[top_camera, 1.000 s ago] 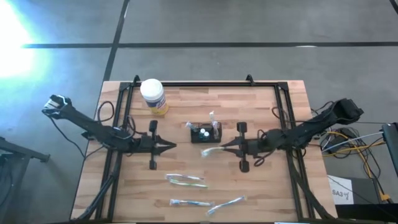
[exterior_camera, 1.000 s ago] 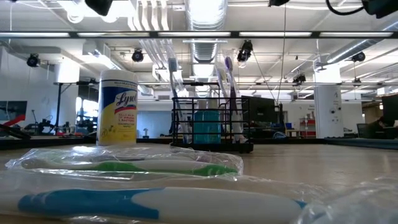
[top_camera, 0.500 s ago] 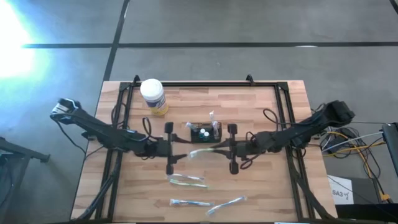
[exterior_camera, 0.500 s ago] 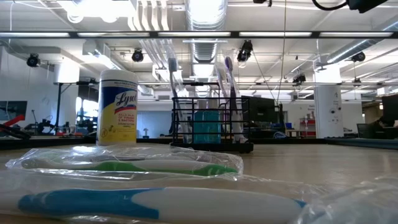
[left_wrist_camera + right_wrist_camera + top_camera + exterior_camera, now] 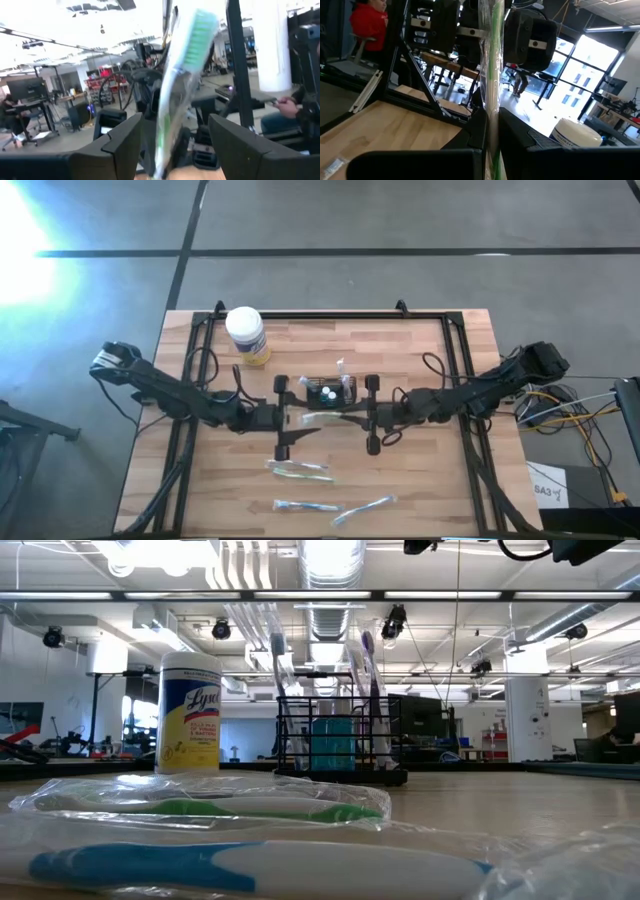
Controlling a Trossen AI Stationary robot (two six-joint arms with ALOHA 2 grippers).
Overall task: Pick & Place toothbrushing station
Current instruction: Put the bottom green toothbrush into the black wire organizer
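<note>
Above the table (image 5: pixel 420 340), the right tool (image 5: pixel 345 418) was clamped on a wrapped toothbrush (image 5: pixel 322 418), offering it to the left tool (image 5: pixel 302 421), whose fingers stood wide around it. The caddy (image 5: pixel 329 393) sat just behind. The handover looked under way; next, the left tool would need to close.

Both arms inward, left gripper (image 5: pixel 300 420) spread, right gripper (image 5: pixel 345 417) clamped.
</note>
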